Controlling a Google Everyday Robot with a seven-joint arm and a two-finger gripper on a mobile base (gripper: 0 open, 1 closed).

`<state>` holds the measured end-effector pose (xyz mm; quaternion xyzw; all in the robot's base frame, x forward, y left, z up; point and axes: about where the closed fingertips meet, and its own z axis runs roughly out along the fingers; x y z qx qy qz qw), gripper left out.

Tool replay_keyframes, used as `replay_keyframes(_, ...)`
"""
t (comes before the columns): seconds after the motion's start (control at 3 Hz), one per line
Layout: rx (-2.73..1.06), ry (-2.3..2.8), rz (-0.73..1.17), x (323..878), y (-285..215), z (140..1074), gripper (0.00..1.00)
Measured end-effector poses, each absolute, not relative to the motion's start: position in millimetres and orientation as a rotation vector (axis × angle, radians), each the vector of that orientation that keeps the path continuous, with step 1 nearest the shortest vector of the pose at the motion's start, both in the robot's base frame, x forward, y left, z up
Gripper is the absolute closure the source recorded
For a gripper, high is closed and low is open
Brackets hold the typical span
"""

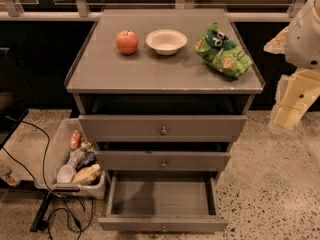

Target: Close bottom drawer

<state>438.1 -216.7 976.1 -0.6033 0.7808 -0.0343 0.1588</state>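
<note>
stood at the very start of the job, judging by the layout. found the bottom drawer (pixel 161 196), a wide shallow grey-brown wooden box with a flat front and one small round metal knob (pixel 163 228), pulled far out at six o'clock of the grey-brown three-drawer cabinet (pixel 165 71), with that front almost at the lower edge of the view. noted the middle drawer front (pixel 163 160) and the wider top drawer front (pixel 162 126) above it, each standing a little proud of the frame but far less so. placed the cream-coloured gripper (pixel 292 104) out at three o'clock of the cabinet, hanging under the white arm (pixel 306 29), well apart from every drawer and touching nothing; it was fully open. saw a round red apple (pixel 127 42), a shallow white bowl (pixel 166 41) and a crinkled green snack bag (pixel 223 50) in a row on the cabinet top, toward twelve o'clock, plus a pale plastic bin (pixel 60 139) of wrapped snacks on the speckled floor (pixel 270 184) at nine o'clock, near black cables (pixel 55 206) at seven o'clock. judged the next move to call for bringing the gripper down and round to six o'clock, before the flat front, then pressing squarely near the knob toward twelve o'clock, kept centred to avoid skewing the box.
</note>
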Motion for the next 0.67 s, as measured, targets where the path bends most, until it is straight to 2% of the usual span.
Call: replay_keyframes(0.67, -1.726, 2.229, -0.087, 437.5, -217.2, 969.0, 0.00)
